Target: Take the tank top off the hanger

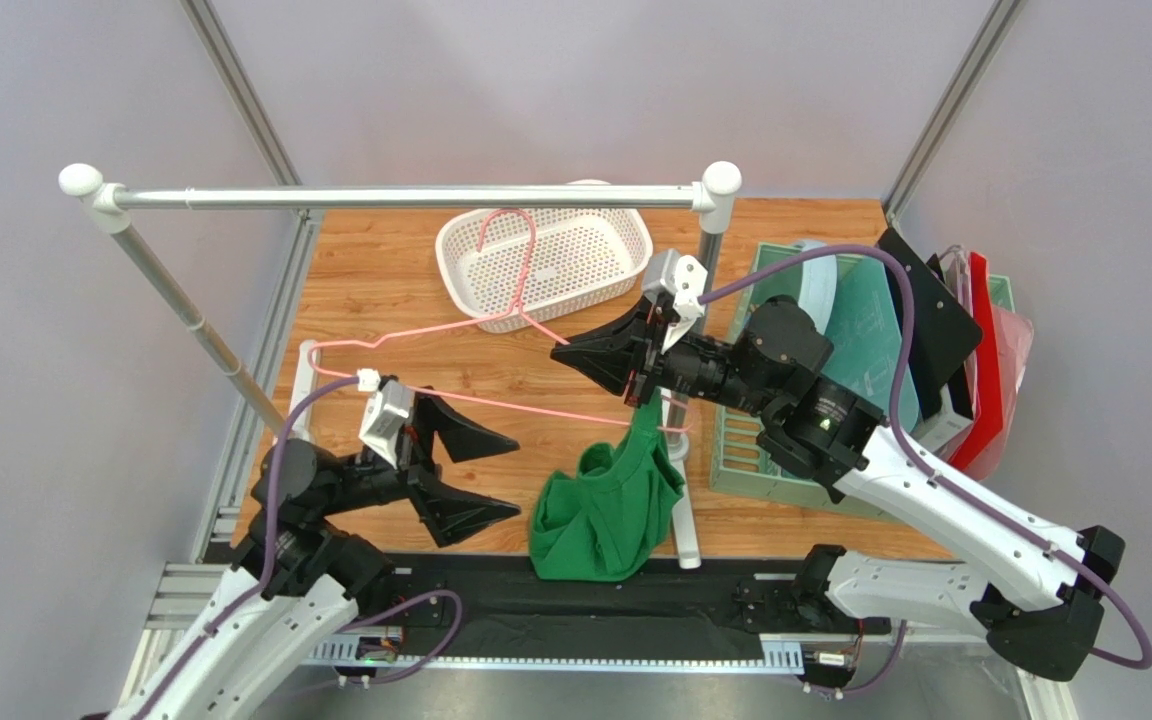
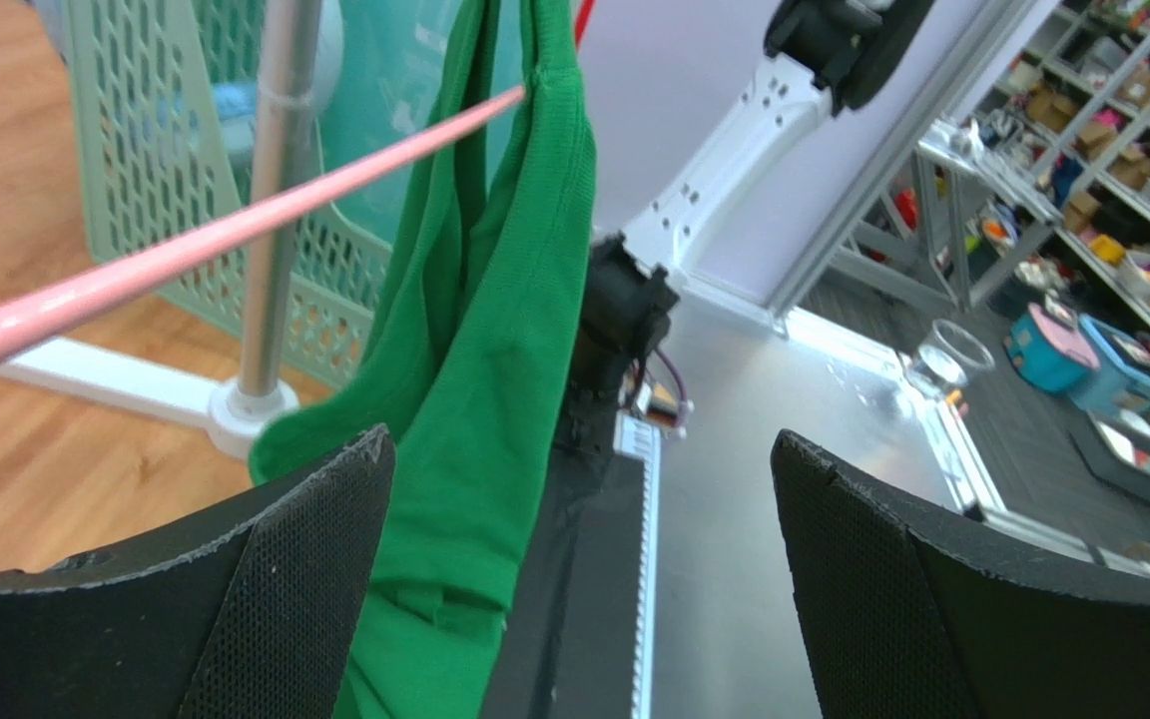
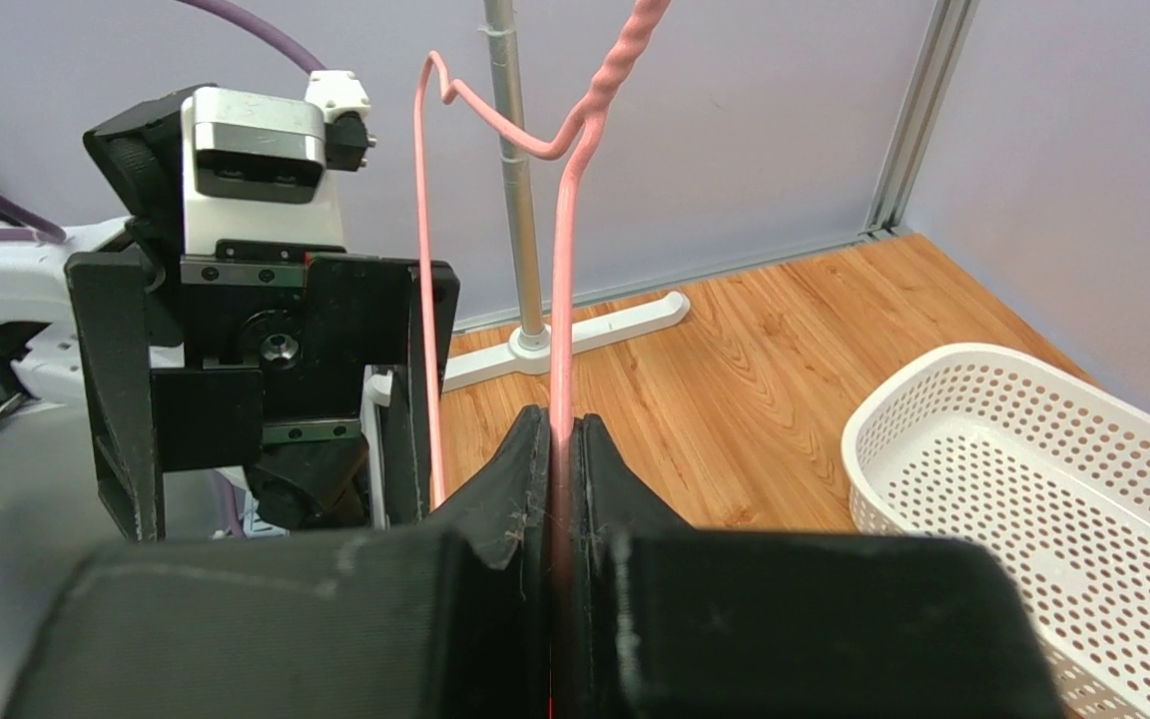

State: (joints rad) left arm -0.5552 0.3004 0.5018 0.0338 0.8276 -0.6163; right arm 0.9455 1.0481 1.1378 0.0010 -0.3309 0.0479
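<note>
Where right pincer clamps hanger, upper end of tank top hidden.

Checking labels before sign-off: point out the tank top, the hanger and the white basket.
tank top (image 1: 597, 518), top view, bunched lower fabric.
hanger (image 3: 560, 300), right wrist view, straight wire section.
white basket (image 1: 582, 255), top view, bare perforated floor.

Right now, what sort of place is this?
Probably a robot test cell in a lab or workshop: grey partition walls, a tabletop clothes rail, cluttered storage shelves beyond.
</note>
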